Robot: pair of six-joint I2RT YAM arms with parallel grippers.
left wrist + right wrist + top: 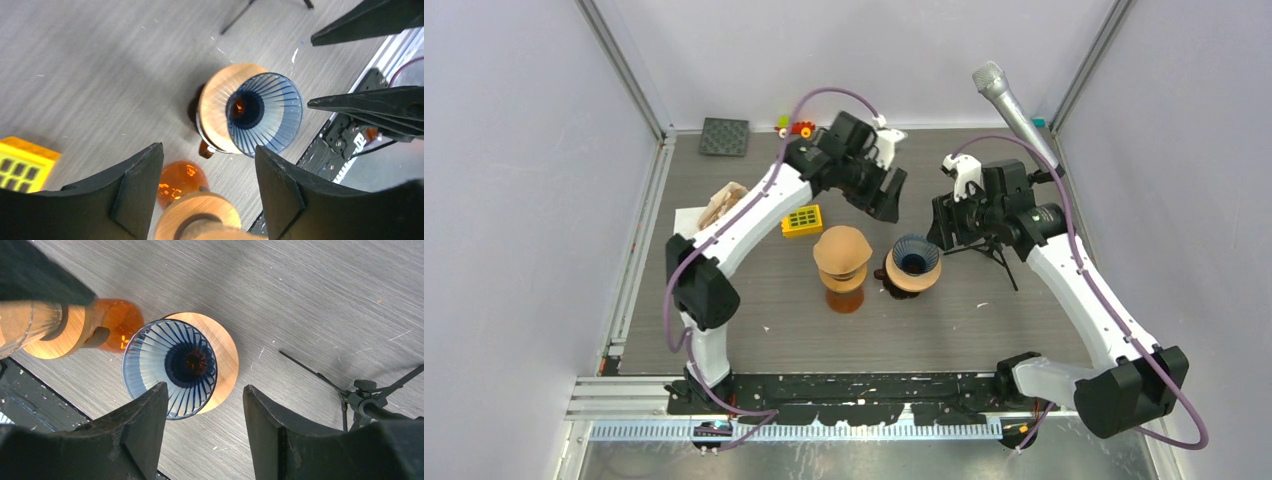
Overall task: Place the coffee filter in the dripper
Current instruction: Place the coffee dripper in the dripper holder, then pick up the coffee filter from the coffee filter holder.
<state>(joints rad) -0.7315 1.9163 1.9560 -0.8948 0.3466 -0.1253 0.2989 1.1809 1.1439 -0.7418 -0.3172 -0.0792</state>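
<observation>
The grey wood-grain surface [754, 300] carries a blue ribbed dripper [914, 262] near its middle, just right of an amber carafe [843, 290]. A yellow block [802, 220] lies behind them. Tan coffee filters [717, 205] sit at the left edge, a dark square mat [725, 136] and a small toy [796, 127] at the back, and a tripod [367, 399] at the right.

The dripper [913, 262] is open from above, and there is free table [984, 330] in front of it. The carafe [842, 270] crowds its left side, the tripod [364, 392] stands near its right, and a yellow block [802, 220] lies farther back left.
</observation>
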